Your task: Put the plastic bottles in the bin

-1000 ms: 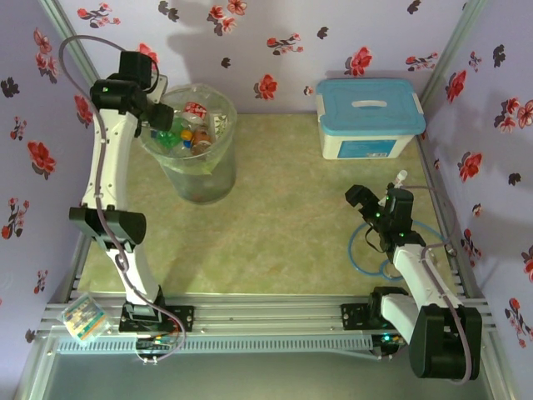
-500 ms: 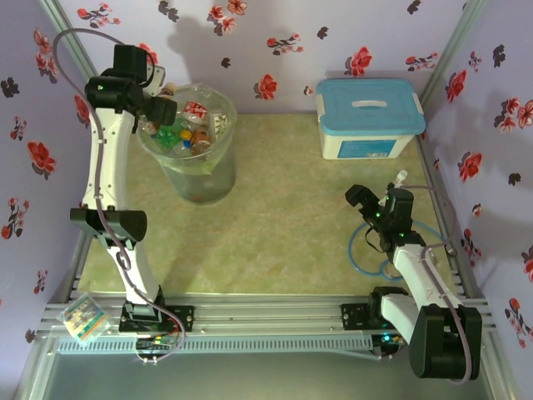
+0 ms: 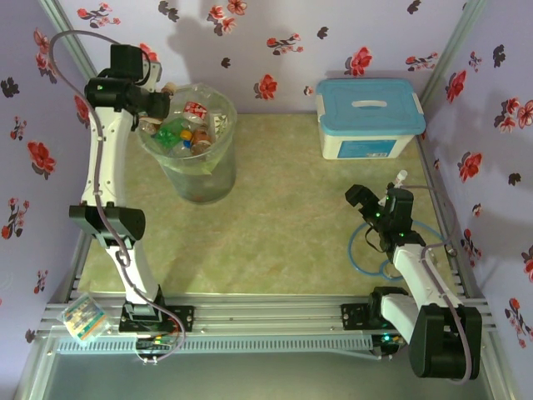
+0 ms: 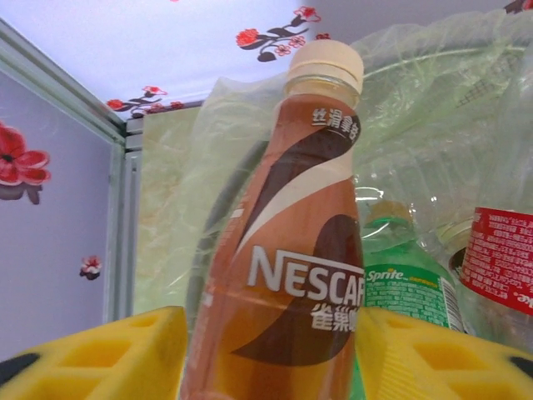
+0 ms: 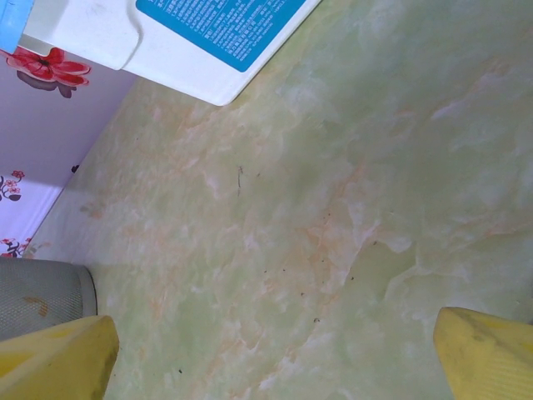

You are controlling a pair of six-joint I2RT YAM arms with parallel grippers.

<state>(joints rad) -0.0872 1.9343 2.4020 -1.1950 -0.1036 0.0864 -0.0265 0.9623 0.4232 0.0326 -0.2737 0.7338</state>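
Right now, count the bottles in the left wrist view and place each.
3. A brown Nescafe bottle is held in the left gripper; a green Sprite bottle sits behind it in the bin; a red-labelled bottle is at the right edge. More may be hidden.

In your left wrist view the brown bottle (image 4: pixel 287 275) reads "NESCAF", the rest lost round the curve, with Chinese characters under it and 丝滑拿铁 up near the neck. The green bottle (image 4: pixel 408 287) behind it says "Sprite". The red label (image 4: pixel 500 258) and the blue sticker (image 5: pixel 225 21) on the white box (image 5: pixel 92 33) have print too small for you to read.
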